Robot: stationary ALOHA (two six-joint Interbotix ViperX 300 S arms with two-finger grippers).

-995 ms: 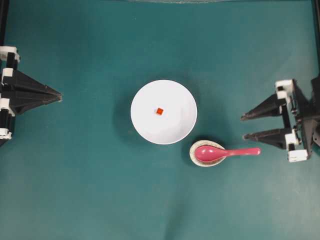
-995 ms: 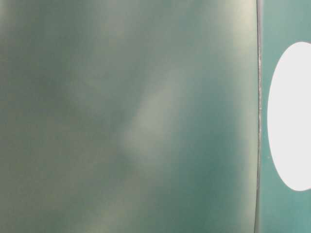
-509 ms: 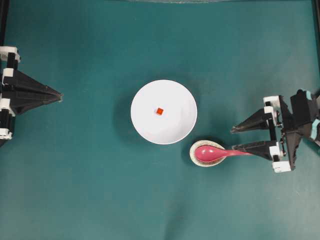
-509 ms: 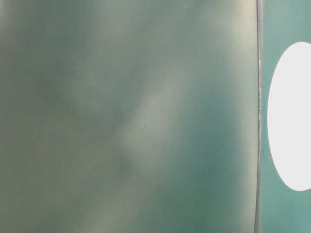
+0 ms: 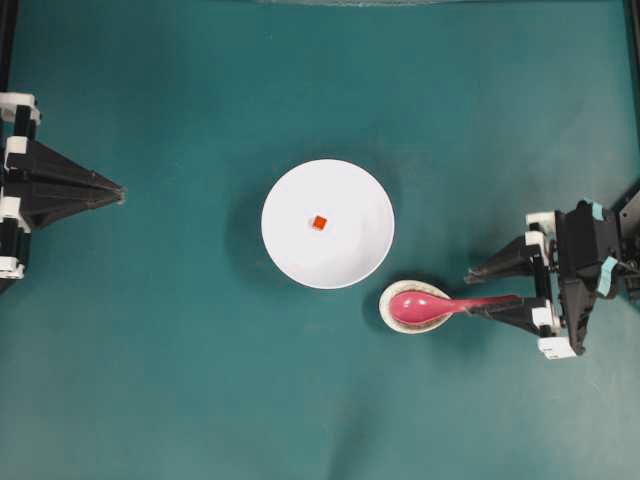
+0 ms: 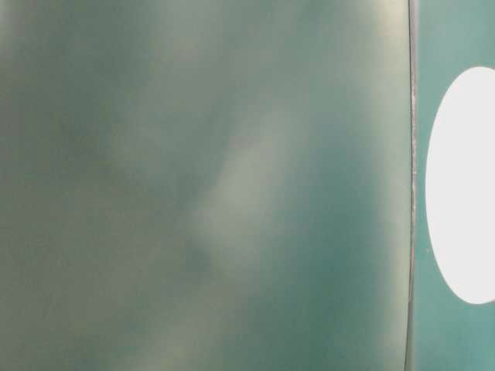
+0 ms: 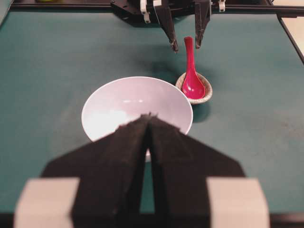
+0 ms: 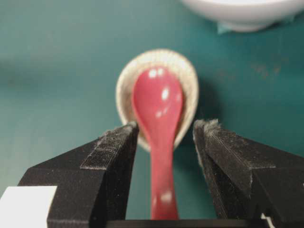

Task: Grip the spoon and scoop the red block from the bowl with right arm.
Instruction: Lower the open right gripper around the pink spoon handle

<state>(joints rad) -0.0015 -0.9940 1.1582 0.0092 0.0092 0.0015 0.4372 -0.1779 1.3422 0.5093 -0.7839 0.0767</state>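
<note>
Teal desk [image 5: 150, 380] is carrying the spoon [image 5: 440, 305], scoop resting in a speckled dish [image 5: 385, 300]; right fingers [image 8: 114, 147] are spread apart, straddling its handle for gripping.

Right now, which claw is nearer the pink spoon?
The right. The right claw stands open astride the spoon handle's end. The left claw sits shut at the table's far left, beyond the bowl.

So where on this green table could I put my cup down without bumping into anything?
Plenty of bare table lies between the left pincer and the white bowl, and along the near and far edges. It is crowded by the small dish, where the open right pincer straddles the pink spoon.
</note>
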